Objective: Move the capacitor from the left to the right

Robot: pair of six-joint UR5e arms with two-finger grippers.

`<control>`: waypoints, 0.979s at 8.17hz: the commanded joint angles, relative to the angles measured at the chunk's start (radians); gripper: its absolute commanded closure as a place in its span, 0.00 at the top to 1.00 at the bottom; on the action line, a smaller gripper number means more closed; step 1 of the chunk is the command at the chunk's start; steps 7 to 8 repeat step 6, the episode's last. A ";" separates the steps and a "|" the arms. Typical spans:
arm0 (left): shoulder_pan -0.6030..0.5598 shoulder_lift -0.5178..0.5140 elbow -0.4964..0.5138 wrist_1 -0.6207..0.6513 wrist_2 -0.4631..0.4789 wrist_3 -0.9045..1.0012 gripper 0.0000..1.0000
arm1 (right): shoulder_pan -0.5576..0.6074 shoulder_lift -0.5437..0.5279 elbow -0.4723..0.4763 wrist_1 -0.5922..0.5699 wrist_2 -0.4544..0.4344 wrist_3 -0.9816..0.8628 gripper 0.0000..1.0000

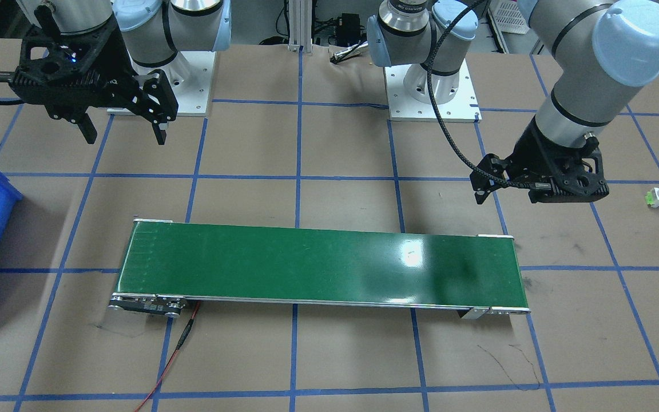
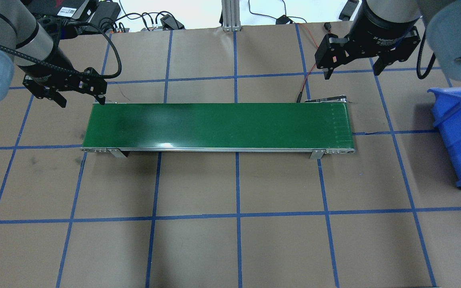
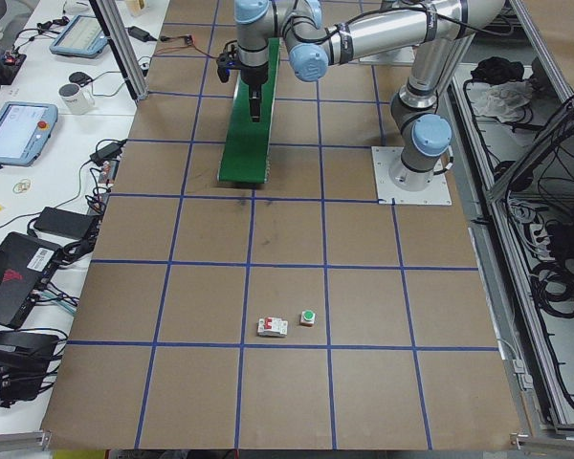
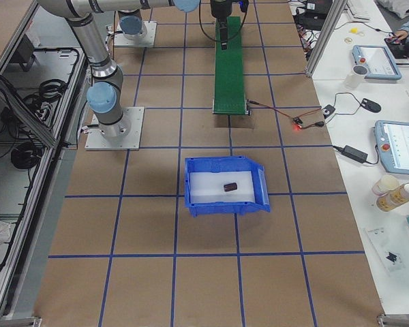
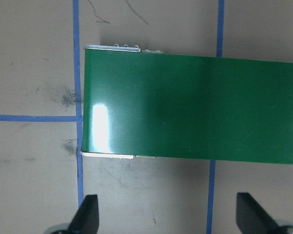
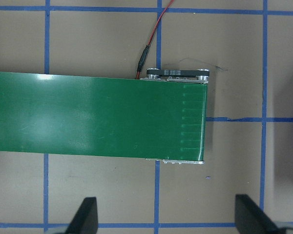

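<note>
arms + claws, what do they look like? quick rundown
Left arm and right arm: silver tubes, light-blue joint caps. Left claw and right claw: black, two-finger, angular housings. Black braided cable on the left arm; white lettering on the right wrist.

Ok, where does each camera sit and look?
Overhead: behind the robot, looking down; left claw, right claw, green belt.
Front: across the table, facing the robot; same belt and claws.
Left side: table's left end; left arm, green-capped part.
Right side: opposite end; right arm, blue bin holding the capacitor.
Left wrist: down on belt's end, own fingertips.
Right wrist: down on belt's other end, own fingertips.
</note>
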 commanded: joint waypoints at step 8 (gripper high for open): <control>0.013 -0.001 -0.002 -0.001 0.001 -0.008 1.00 | -0.002 -0.002 0.000 0.000 0.001 -0.003 1.00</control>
